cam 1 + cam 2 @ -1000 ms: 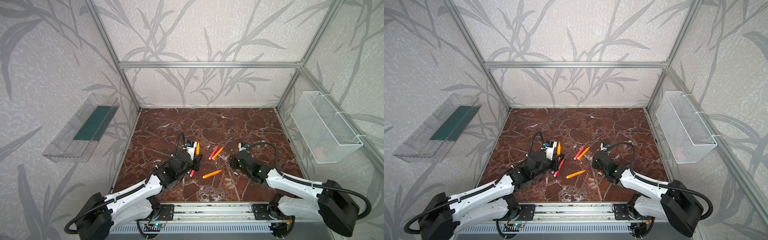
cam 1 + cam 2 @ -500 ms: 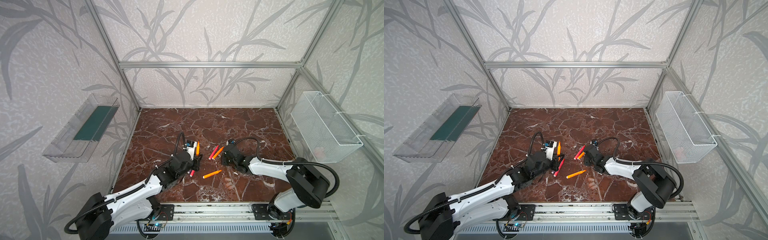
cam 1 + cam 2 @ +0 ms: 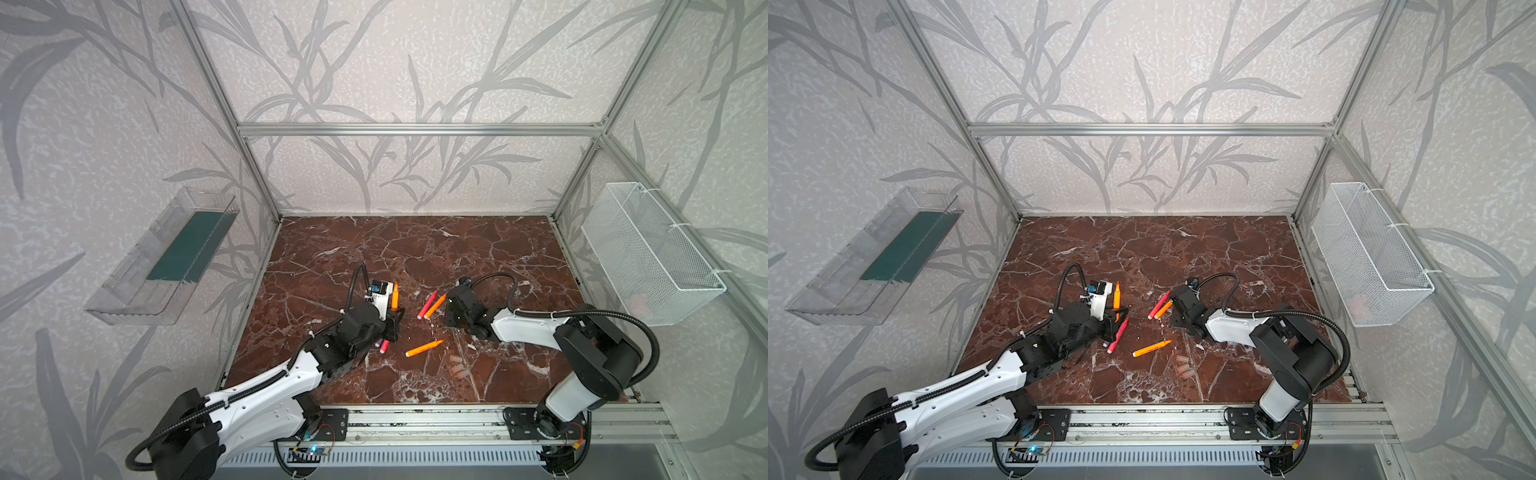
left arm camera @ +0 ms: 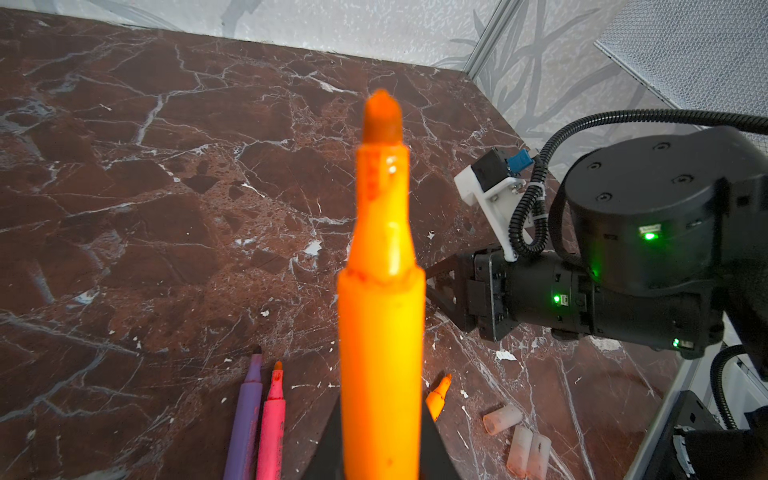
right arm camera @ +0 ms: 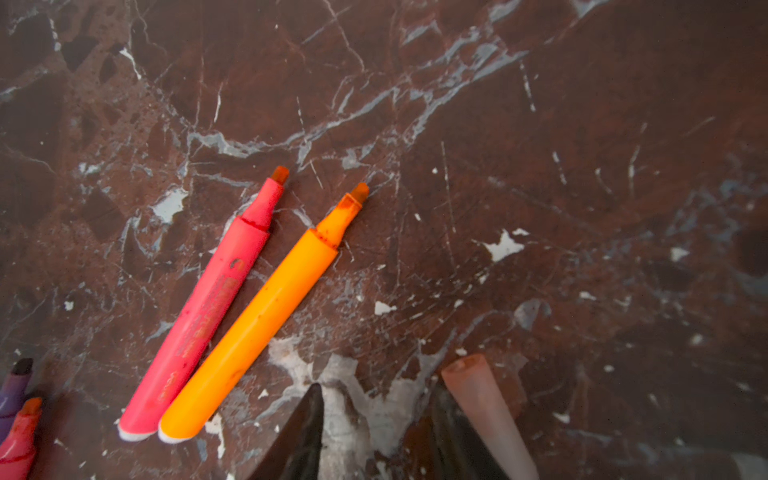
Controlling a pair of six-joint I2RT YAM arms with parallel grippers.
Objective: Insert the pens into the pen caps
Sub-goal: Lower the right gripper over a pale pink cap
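Upright, 1 orange pen (image 4: 380, 316) fills the clamped left gripper (image 4: 380, 449).

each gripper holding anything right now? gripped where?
Left gripper: shut on an orange pen, gripped low on the barrel, tip pointing up. Right gripper: a pen cap lies against one finger; a real grip cannot be told.

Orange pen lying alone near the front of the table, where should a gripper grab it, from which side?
Mid-barrel of the orange pen, from straight above, jaws across its width: it lies flat on the table with bare marble along both sides, leaving its tip free.
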